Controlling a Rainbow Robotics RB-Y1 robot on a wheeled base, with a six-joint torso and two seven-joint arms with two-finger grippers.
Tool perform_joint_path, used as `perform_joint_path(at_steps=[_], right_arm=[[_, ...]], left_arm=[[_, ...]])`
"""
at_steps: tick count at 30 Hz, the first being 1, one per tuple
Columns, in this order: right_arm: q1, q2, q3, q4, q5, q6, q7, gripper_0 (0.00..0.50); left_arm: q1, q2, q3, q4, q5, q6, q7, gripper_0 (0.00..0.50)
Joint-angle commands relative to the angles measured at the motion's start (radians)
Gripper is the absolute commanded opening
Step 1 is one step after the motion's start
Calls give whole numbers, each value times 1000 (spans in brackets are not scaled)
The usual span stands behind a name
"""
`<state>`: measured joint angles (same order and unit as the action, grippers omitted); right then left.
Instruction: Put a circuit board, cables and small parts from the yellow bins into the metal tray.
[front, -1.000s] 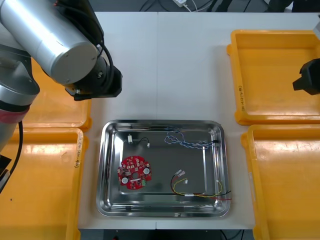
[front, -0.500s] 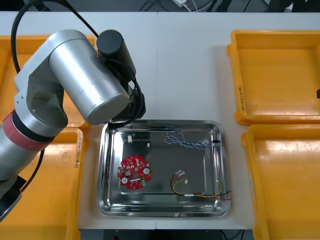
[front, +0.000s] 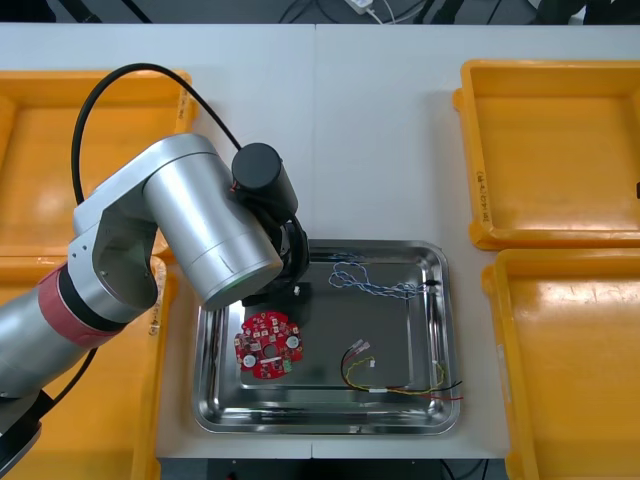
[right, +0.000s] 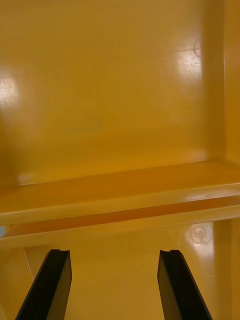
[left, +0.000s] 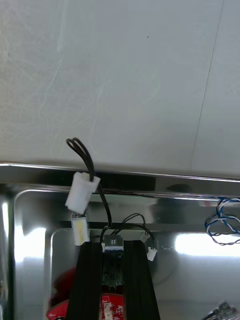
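Observation:
My left arm (front: 215, 235) reaches over the far left corner of the metal tray (front: 325, 425). In the left wrist view my left gripper (left: 114, 246) hangs low above the tray floor, shut on a small dark part with a metal end (left: 113, 261). A black cable (left: 102, 200) with a white plug (left: 82, 192) lies just beyond the fingertips, by the tray rim. A round red circuit board (front: 268, 345), a blue and white cable (front: 375, 283) and a red and yellow cable (front: 395, 378) lie in the tray. My right gripper (right: 115, 285) is open above a yellow bin (right: 120, 100).
Two yellow bins stand at the left (front: 60, 170) (front: 110, 420) and two at the right (front: 555, 150) (front: 580, 360), their floors bare where they show. White table (front: 380, 130) stretches beyond the tray's far rim.
My left arm has swung from beside the far left bin to the tray's far left corner, now covering part of the black cable. The right gripper has left the front view's right edge.

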<state>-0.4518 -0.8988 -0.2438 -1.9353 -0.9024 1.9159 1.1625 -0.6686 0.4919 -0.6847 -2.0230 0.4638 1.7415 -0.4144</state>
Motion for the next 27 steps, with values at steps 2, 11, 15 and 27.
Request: perform_joint_path(at_steps=[2, 11, 15, 27], right_arm=[[4, -9, -29, -5, -10, 4, -26, 500], [19, -3, -8, -7, -18, 4, -6, 500], [41, -3, -8, -11, -23, 3, 0, 500], [55, 24, -8, -34, -29, -6, 5, 500]], left_arm=[[32, -30, -47, -36, -39, -48, 109, 0], [52, -29, -73, -36, -54, -71, 132, 0], [57, -29, -78, -36, -51, -74, 137, 0], [61, -23, -78, -36, -48, -77, 146, 2]])
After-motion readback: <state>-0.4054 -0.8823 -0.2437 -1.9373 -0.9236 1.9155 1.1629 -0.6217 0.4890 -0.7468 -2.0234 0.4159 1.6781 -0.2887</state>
